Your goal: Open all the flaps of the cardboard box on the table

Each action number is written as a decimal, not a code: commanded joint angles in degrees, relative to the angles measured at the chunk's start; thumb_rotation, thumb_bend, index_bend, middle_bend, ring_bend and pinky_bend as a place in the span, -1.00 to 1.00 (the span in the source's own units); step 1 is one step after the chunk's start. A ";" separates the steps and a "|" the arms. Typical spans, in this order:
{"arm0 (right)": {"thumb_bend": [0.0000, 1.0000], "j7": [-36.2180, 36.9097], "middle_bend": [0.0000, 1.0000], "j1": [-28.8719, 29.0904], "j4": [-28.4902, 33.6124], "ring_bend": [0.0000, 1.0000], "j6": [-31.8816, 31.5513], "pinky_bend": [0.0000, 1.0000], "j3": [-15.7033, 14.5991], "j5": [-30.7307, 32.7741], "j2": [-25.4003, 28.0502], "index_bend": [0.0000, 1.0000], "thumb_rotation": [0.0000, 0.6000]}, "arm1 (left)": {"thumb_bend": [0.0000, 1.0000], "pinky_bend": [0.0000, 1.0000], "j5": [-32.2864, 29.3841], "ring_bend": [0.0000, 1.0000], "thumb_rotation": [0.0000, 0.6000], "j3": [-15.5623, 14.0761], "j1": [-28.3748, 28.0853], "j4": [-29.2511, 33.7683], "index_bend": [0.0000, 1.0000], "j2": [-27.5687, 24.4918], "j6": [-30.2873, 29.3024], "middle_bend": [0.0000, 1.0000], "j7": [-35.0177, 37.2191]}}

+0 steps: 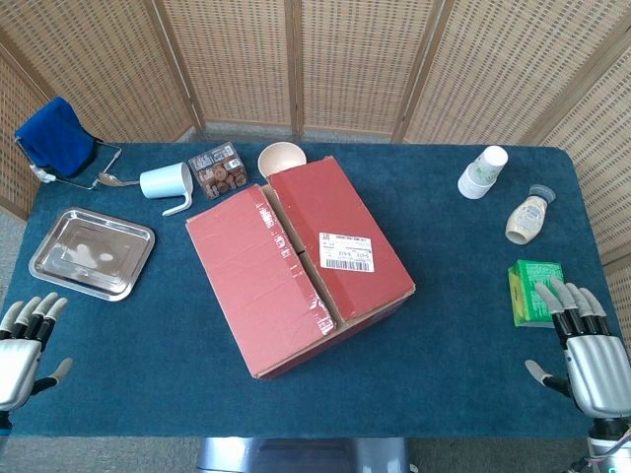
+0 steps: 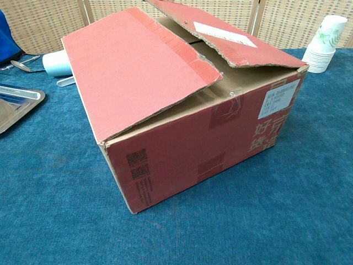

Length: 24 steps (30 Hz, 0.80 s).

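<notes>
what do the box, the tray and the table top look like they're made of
Box: corrugated cardboard with a matte red printed skin; raw brown fluted edges show where the flaps are torn, and clear tape glints along the seam.
Tray: looks like polished metal, probably steel; it is silver and mirrors the light.
Table top: covered in dark blue fabric, seemingly short-pile carpet or felt, with a fuzzy, dull surface.

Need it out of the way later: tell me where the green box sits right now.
In the head view, the green box lies near the table's right edge, just ahead of the right hand and below the mayonnaise bottle.
</notes>
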<state>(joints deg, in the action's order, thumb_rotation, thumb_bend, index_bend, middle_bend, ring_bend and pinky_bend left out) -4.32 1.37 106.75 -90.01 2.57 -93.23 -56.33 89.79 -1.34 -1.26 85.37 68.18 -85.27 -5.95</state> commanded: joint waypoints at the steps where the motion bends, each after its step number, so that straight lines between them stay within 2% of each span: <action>1: -0.84 0.04 -1.00 0.07 -0.09 -1.00 0.10 -1.00 -0.01 -0.04 -0.07 -1.00 1.00 | -0.73 -1.00 -0.05 -1.00 1.00 -0.04 -0.04 0.07 -0.92 -0.05 0.04 -1.00 0.03; 9: -0.84 0.50 -1.00 0.70 -0.53 -1.00 0.89 -1.00 -0.10 -0.53 -0.78 -1.00 1.00 | -0.73 -1.00 0.39 -1.00 1.00 -0.33 0.06 1.05 -0.92 -0.48 -0.51 -1.00 -0.38; 16: -0.84 3.65 -1.00 2.27 -2.47 -1.00 1.01 -1.00 0.50 -2.63 -2.89 -1.00 1.00 | -0.73 -1.00 1.02 -1.00 1.00 -0.46 0.27 1.87 -0.92 -0.69 -1.46 -1.00 -0.89; 18: -0.84 6.08 -1.00 4.77 -4.02 -1.00 1.45 -1.00 1.83 -5.13 -5.12 -1.00 1.00 | -0.73 -1.00 0.93 -1.00 1.00 -0.43 0.15 1.88 -0.92 -0.47 -1.27 -1.00 -1.49; 24: -0.85 7.90 -1.00 8.82 -6.77 -1.00 4.41 -1.00 2.34 -7.40 -10.04 -1.00 1.00 | -0.73 -1.00 -0.07 -1.00 1.00 -0.32 -0.32 0.79 -0.92 0.66 0.14 -1.00 -2.36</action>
<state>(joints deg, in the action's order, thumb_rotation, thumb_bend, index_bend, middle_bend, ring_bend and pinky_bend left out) 2.96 8.66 100.58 -86.95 4.47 -99.65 -64.74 89.88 -1.67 -1.47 86.34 68.68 -85.31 -8.29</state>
